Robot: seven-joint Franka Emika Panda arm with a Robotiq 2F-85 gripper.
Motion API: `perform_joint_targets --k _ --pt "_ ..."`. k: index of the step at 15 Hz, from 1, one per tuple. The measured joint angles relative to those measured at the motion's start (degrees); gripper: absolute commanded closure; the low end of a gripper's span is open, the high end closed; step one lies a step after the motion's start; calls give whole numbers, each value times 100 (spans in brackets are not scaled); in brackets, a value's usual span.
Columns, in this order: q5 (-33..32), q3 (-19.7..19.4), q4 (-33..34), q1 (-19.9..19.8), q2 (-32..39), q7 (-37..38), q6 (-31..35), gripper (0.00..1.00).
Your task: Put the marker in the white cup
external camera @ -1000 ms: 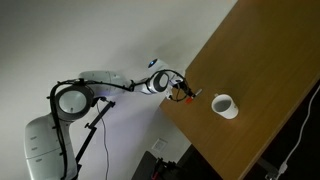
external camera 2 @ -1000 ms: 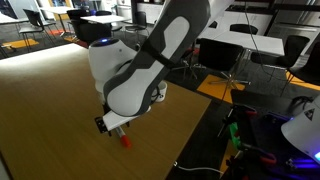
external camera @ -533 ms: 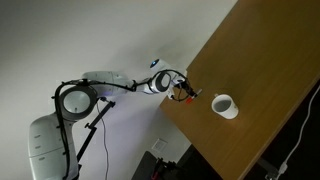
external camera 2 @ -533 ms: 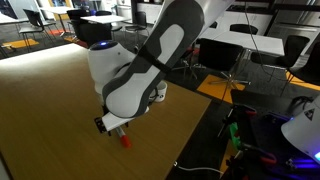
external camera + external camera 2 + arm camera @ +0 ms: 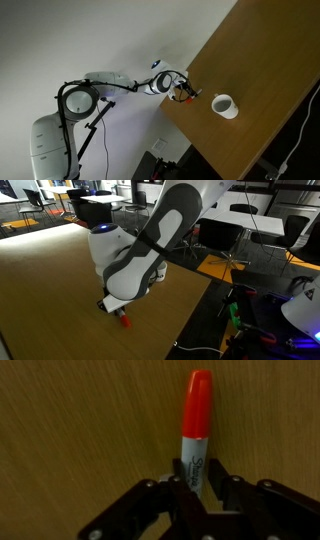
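Note:
In the wrist view the marker (image 5: 196, 410) lies flat on the wooden table (image 5: 80, 420), red cap pointing away and white body between my fingers. My gripper (image 5: 197, 466) is closing around the marker's white body. In both exterior views the gripper (image 5: 183, 92) (image 5: 115, 306) is down at the table near its edge, with the red cap (image 5: 125, 320) poking out below it. The white cup (image 5: 225, 106) stands upright a short way from the gripper, on the same table; it is out of the wrist view.
The wooden table (image 5: 260, 70) stretches away beyond the cup. Its edge (image 5: 190, 300) runs right beside the gripper, with the floor, cables and office desks (image 5: 250, 220) beyond. The robot's base (image 5: 50, 140) stands off the table.
The fingers have come closer together around the marker's body. The arm has hardly moved, and the marker and cup are where they were.

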Motion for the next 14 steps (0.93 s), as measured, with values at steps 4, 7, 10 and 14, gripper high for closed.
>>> perform_joint_targets --k 4,7,10,14 --pt "1 -2 14 -1 13 1 0 94" --pt "6 -3 15 -9 10 1 0 94" --pt "8 -23 8 -58 -78 1 -18 94" --pt "8 -123 -27 -175 -422 1 -345 94"
